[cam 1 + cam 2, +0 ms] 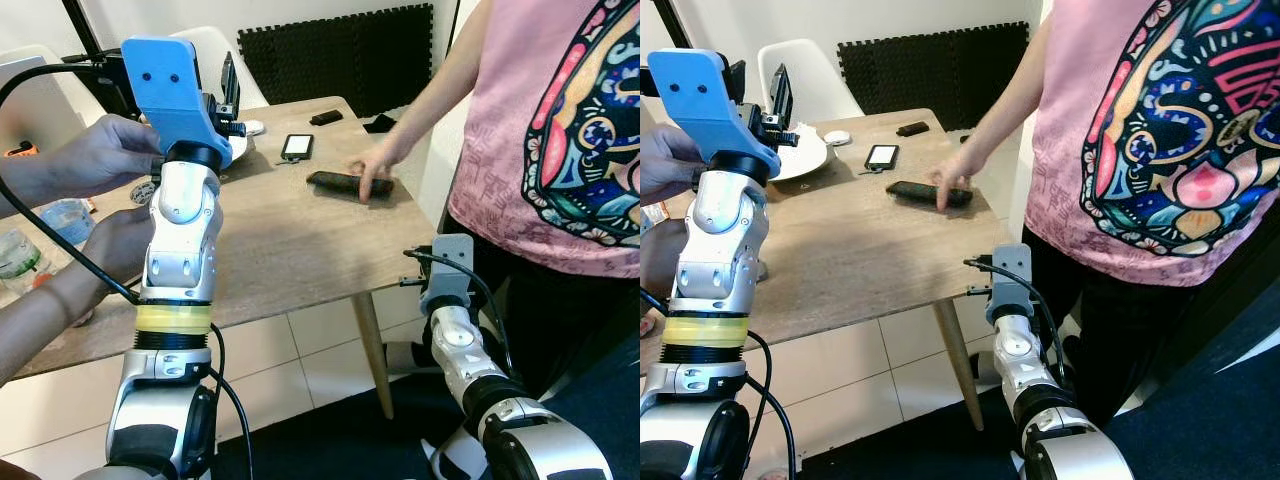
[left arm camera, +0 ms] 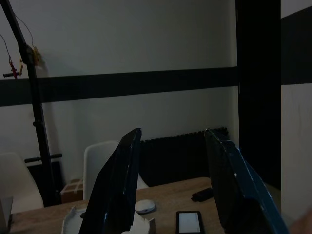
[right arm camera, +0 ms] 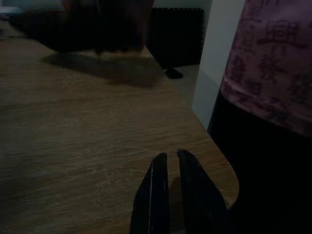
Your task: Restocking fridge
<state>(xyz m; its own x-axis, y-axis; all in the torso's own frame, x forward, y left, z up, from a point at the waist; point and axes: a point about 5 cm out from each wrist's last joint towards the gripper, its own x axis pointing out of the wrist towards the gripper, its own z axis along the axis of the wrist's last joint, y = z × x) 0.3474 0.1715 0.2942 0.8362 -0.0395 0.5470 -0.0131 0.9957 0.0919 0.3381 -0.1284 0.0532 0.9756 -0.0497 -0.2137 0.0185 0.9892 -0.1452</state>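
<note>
Left end effector (image 2: 170, 180) is raised, fingers spread, a phone (image 2: 189, 222) on the counter (image 1: 280, 250) just beyond. Right end effector (image 3: 171, 158), fingers together, rests over the counter's corner.

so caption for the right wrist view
Right gripper, fingers nearly shut, hovering over the wooden table corner beside a person.

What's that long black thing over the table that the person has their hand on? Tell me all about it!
The long black thing is a thick, dark, rounded bundle, though of what is hard to tell. It is held just above the wooden table, near the far right edge. A person's hand holds its right end. A phone lies just behind it.
</note>
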